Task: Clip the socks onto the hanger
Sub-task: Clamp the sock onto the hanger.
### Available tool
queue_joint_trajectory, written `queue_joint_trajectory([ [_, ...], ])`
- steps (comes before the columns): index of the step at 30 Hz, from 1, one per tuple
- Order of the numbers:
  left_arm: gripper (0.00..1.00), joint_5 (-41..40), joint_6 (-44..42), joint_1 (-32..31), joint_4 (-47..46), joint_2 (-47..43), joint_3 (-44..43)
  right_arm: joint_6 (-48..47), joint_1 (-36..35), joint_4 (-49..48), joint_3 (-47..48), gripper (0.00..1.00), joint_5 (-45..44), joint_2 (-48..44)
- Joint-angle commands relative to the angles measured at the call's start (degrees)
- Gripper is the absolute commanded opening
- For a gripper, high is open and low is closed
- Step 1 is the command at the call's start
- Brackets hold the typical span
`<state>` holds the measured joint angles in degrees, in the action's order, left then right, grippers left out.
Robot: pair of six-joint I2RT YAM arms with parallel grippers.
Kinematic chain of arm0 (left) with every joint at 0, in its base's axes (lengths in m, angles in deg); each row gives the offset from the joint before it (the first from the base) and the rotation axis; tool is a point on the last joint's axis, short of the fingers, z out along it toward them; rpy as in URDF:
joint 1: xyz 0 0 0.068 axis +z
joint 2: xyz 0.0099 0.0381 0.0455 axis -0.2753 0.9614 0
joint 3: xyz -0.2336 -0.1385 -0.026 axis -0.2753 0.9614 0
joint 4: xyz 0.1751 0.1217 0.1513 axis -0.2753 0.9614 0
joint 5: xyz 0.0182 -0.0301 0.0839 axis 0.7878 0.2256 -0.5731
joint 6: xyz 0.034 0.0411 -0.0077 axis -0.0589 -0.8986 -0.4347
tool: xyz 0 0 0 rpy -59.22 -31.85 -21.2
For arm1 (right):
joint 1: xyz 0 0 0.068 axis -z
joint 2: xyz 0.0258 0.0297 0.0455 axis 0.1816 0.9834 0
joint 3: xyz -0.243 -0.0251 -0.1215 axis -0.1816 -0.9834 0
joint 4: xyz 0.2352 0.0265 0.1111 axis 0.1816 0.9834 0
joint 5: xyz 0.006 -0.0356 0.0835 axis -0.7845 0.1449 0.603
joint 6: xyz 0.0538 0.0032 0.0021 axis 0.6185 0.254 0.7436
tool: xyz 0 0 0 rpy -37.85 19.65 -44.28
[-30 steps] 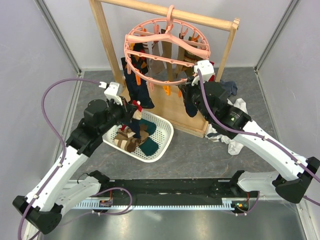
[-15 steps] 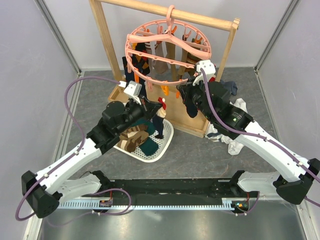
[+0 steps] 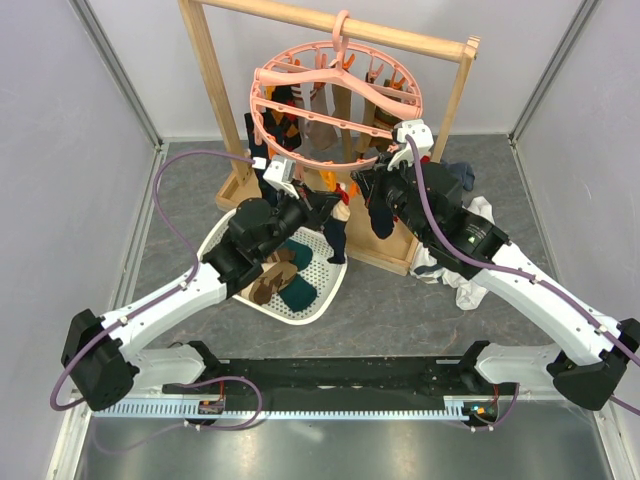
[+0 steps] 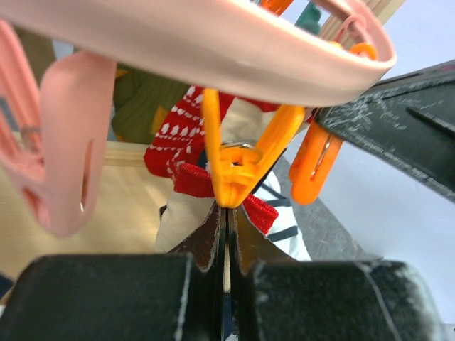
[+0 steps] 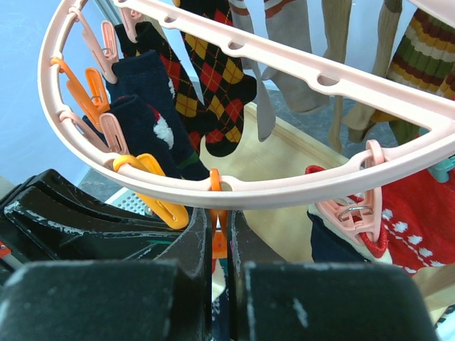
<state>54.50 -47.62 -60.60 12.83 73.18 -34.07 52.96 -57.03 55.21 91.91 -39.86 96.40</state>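
The pink hanger [image 3: 262, 98] hangs by its hook from the top bar of the wooden rack [image 3: 205, 70] at the far side of the counter [image 3: 380, 310]. Both arms reach up to its near rim.

The left gripper [image 4: 227, 213] is nearly closed, with only a thin slit between its fingers. It holds a mostly navy sock [image 4: 178, 138] by the red cuff, and the rest of the sock dangles just under the ring. A V-shaped clip [image 4: 234, 167], orange, sits right at those fingertips, its point touching the cuff.

The right gripper [image 5: 220, 220] comes in from the right, just beside the left one. It is pinched narrow on an orange clip [image 5: 217, 238] that hangs from the ring's near rim. I cannot tell whether that is the same clip that meets the sock.

Other socks already hang around the ring: navy pairs [image 5: 149, 78], an argyle one [image 5: 213, 85], and tan and striped ones further round. Below the left arm stands the white mesh basket [image 3: 338, 278], with a dark teal sock [image 3: 298, 295] and a brown-striped one [image 3: 265, 282] inside. White and grey garments [image 3: 465, 275] lie on the counter to the right of the rack.
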Motion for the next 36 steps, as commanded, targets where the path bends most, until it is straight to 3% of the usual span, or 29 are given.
queue_joint_trajectory([
  [1,0.02,-1.9,3.5,-0.8,-7.4,0.4,-1.2,1.5,0.3,1.2,0.8,0.0,1.7,-0.7],
  [36,0.02,-4.8,13.1,-1.7,-8.2,1.0,-2.7,1.3,1.6,-2.0,-2.9,0.0,2.7,-1.1],
])
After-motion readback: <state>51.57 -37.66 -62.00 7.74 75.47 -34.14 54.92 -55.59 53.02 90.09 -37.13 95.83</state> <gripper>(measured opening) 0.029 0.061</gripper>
